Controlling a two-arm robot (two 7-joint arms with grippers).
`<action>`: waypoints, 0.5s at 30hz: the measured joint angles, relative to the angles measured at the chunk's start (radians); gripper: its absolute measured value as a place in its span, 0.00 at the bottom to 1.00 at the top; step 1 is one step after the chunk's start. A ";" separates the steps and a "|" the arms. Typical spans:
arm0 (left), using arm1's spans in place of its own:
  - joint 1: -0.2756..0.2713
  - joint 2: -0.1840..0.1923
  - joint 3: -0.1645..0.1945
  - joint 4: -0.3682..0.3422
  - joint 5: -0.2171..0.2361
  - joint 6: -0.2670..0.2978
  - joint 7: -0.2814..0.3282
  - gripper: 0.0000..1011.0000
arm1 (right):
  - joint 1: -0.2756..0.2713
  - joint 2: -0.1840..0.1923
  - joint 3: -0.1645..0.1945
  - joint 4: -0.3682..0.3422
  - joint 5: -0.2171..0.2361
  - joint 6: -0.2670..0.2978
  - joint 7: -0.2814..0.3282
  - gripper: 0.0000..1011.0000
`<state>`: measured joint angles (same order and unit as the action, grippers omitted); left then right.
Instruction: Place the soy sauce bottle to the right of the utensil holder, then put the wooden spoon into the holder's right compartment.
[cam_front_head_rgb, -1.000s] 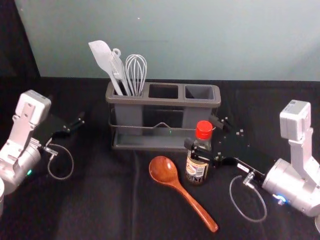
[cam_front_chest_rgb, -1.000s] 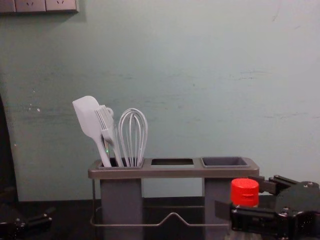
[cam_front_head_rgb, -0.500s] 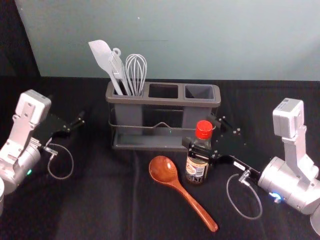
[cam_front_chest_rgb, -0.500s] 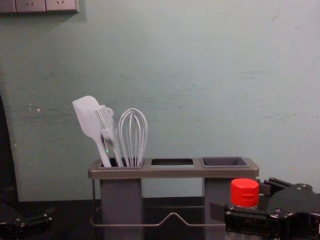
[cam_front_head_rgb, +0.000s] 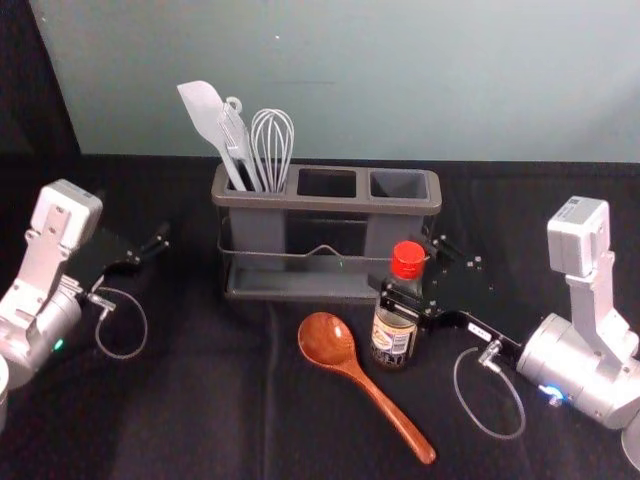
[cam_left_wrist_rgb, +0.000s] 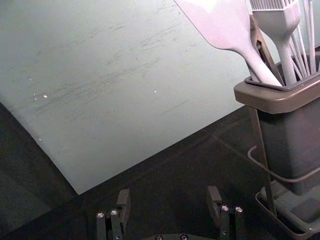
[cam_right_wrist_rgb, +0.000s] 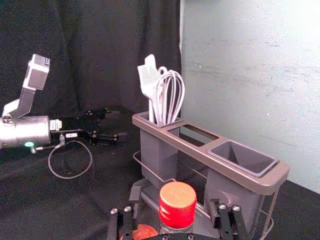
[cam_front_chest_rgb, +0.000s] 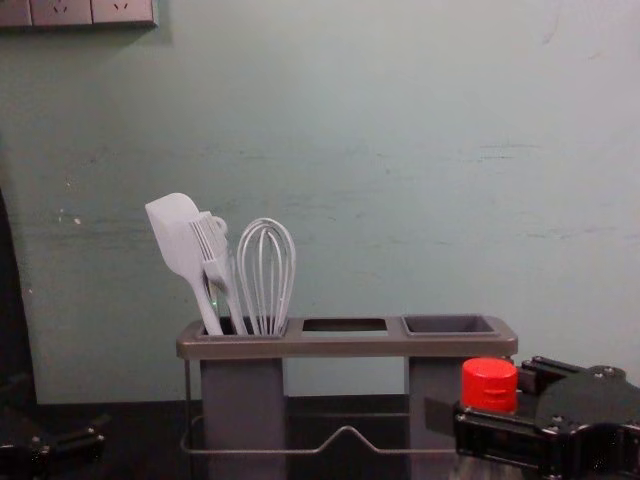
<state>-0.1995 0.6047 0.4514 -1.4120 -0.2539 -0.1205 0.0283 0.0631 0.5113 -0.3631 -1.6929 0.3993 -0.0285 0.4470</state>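
The right gripper (cam_front_head_rgb: 407, 267) is at the soy sauce bottle (cam_front_head_rgb: 393, 335), reaching in from the robot's right side. Its two fingers stand wide, one on each side of the bottle just below the red cap (cam_right_wrist_rgb: 177, 205); in the right wrist view there is some gap between the cap and each finger, so the grasp does not look closed. The bottle is upright on the black cloth (cam_front_head_rgb: 200, 400), in front of the right part of the utensil holder (cam_front_head_rgb: 325, 202).

The relation which matters now is this one: the place for the bottle, to the right of the holder, lies back toward the right gripper's own arm and a little farther from the robot. So the step in hand seems to be grasping, and after it the hand should carry the bottle outward, keeping its long axis vertical. If the hand moves before a firm hold, the bottle could tip or knock the holder.

The wooden spoon (cam_front_head_rgb: 328, 338) lies on the left side of this hand, just beside the bottle, bowl toward the holder and handle slanting back toward the robot's right. The right compartment (cam_front_head_rgb: 398, 184) has no spoon in it yet. The left gripper (cam_left_wrist_rgb: 169, 194) waits at the holder's left, well apart, its fingers spread with nothing between them.
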 joint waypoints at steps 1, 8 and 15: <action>0.000 0.000 0.000 0.000 0.000 0.000 0.000 0.99 | 0.000 0.000 0.000 0.000 0.000 0.000 0.000 0.79; 0.000 0.000 0.000 0.000 0.000 0.000 0.000 0.99 | -0.001 0.001 0.001 -0.001 0.001 -0.001 0.001 0.59; 0.000 0.000 0.000 0.000 0.000 0.000 0.000 0.99 | -0.001 0.001 0.001 -0.001 0.001 -0.001 0.001 0.39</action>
<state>-0.1995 0.6047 0.4514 -1.4120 -0.2539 -0.1205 0.0283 0.0625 0.5126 -0.3623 -1.6940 0.4004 -0.0297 0.4482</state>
